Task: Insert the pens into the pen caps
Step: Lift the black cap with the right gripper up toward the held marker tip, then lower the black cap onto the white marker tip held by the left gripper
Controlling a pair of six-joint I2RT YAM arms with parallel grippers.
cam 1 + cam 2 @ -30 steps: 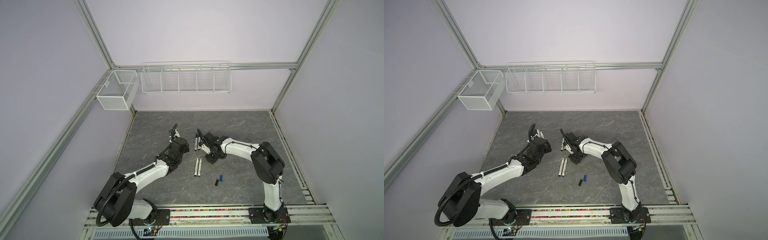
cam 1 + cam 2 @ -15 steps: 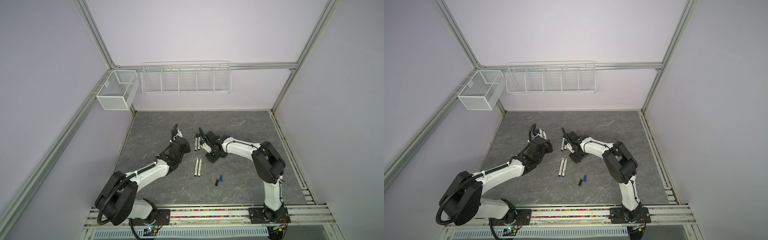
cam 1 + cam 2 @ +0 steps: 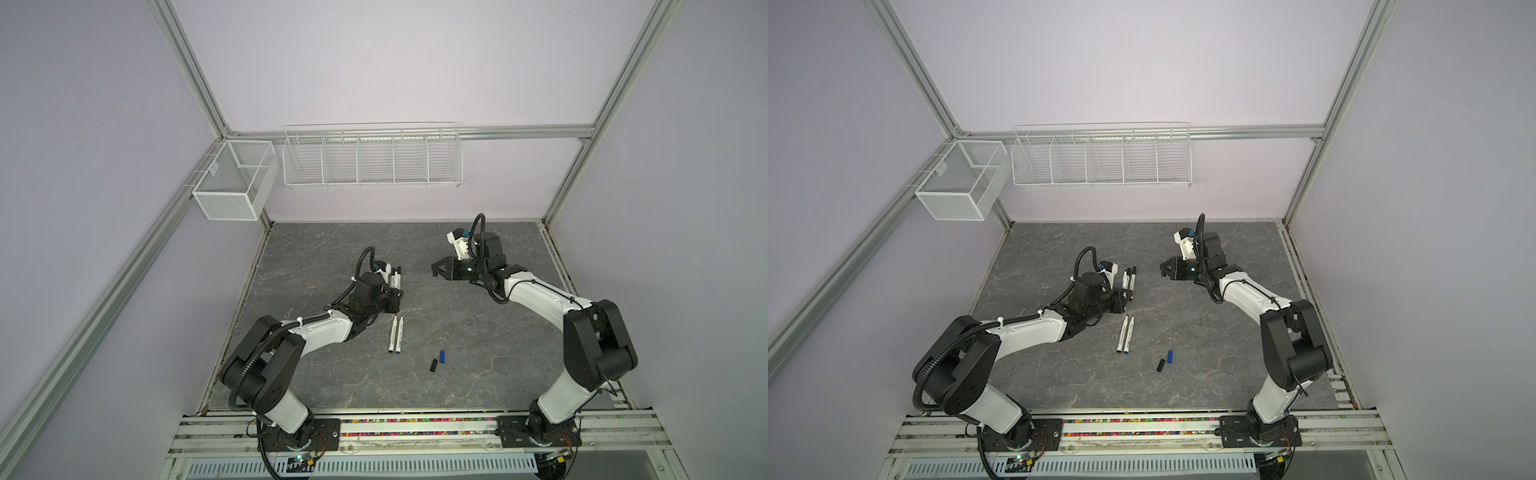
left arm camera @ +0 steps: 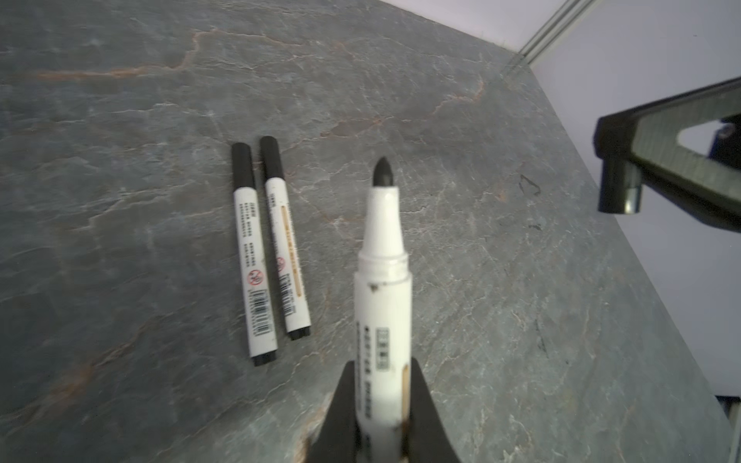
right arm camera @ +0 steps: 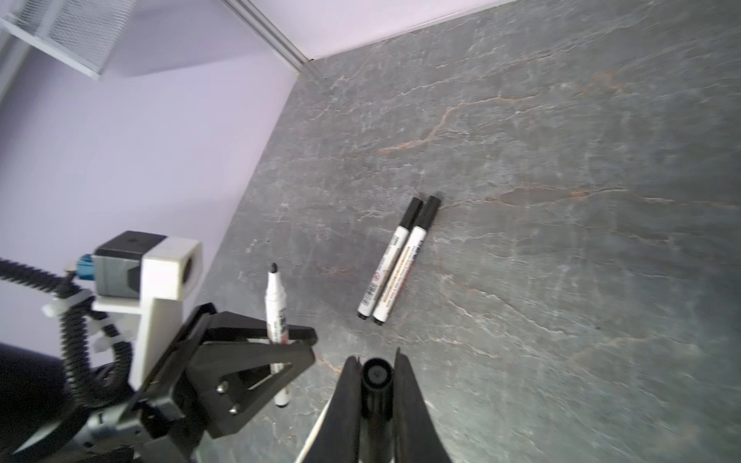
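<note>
Grey stone-look tabletop (image 3: 478,332). Left of centre: 2 capped pens (image 3: 1129,277) side by side, black caps twd far edge. Nearer, at centre: another pen pair (image 3: 396,340), parallel, one w/ blue near end. Right of those, nearer still: black cap (image 3: 434,365) & blue cap (image 3: 443,356), just apart.

A dark grey, stone-veined tabletop (image 3: 457,386) is seen in both top views, enclosed by lavender walls (image 3: 395,62) and aluminium frame profiles (image 3: 519,132). At twelve o'clock a white wire rack (image 3: 372,160), divided into five compartments, is hung on the back wall. At ten o'clock a white mesh basket (image 3: 232,183) is mounted on the side profile. At six o'clock an aluminium rail (image 3: 415,432) is laid along the tabletop's edge.
</note>
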